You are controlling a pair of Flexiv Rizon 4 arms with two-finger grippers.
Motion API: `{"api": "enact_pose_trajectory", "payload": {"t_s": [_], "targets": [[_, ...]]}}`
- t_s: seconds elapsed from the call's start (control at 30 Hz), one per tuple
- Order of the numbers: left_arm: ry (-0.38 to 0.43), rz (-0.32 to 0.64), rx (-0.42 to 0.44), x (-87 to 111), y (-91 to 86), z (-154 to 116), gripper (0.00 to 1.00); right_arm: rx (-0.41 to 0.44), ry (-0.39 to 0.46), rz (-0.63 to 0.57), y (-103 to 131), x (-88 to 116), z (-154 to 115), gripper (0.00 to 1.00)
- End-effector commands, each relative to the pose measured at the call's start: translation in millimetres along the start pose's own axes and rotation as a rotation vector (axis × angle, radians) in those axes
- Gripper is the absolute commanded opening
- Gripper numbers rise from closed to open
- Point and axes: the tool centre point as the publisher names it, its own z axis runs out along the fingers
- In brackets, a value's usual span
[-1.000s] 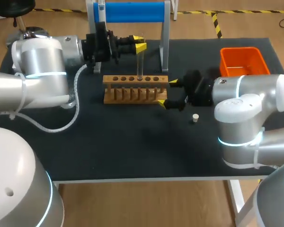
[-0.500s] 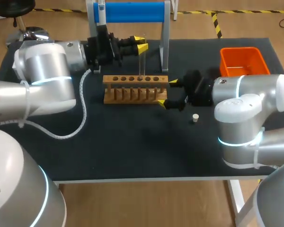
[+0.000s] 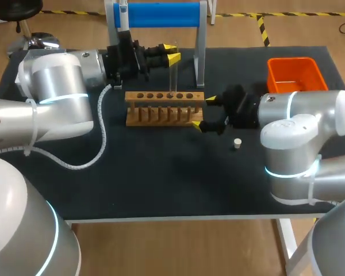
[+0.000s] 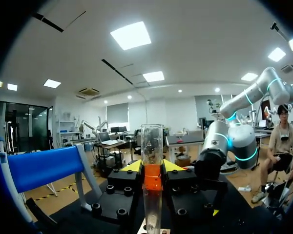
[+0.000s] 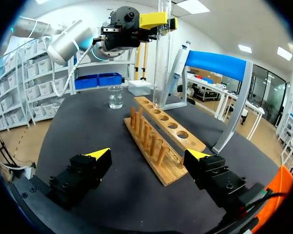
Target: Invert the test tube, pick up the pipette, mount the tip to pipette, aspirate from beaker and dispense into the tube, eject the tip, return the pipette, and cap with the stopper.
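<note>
A clear test tube point(image 3: 172, 75) stands upright with my left gripper point(image 3: 171, 53) shut on its upper part. Its lower end sits at a hole of the wooden rack point(image 3: 164, 107); how deep it goes I cannot tell. In the left wrist view the tube point(image 4: 152, 146) rises between the yellow tips of the left gripper point(image 4: 152, 166). My right gripper point(image 3: 207, 113) stands open at the rack's right end, and the right wrist view shows the right gripper point(image 5: 149, 155) straddling the near end of the rack point(image 5: 158, 136). A white stopper point(image 3: 237, 143) lies on the mat. The pipette point(image 5: 178, 66) hangs on the blue stand point(image 5: 219, 63). The beaker point(image 5: 115, 97) stands beyond the rack.
An orange bin point(image 3: 295, 73) sits at the back right of the black mat. The blue stand point(image 3: 161, 14) with its metal legs rises just behind the rack. My left arm's cable point(image 3: 98, 141) loops over the mat at the left.
My left arm has swung its elbow and nudged the held tube slightly to the right over the rack. The right arm has stayed put.
</note>
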Motion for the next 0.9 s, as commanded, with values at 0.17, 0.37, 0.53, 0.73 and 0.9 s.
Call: {"api": "enact_pose_trajectory", "payload": {"t_s": [0.17,0.37,0.53,0.73,0.9], "targets": [[-0.001,0.0,-0.001,-0.5,0.3,1,0.0,-0.021,0.021,-0.067,-3,-2,5,1.0],[-0.001,0.0,-0.001,-0.5,0.3,1,0.0,-0.024,0.028,-0.096,-3,-2,9,1.0],[-0.001,0.0,-0.001,-0.5,0.3,1,0.0,-0.026,0.027,-0.1,-2,-6,11,1.0],[-0.001,0.0,-0.001,-0.5,0.3,1,0.0,-0.032,0.029,-0.105,0,-6,12,1.0],[-0.001,0.0,-0.001,-0.5,0.3,1,0.0,-0.036,0.031,-0.105,2,-5,11,1.0]]}}
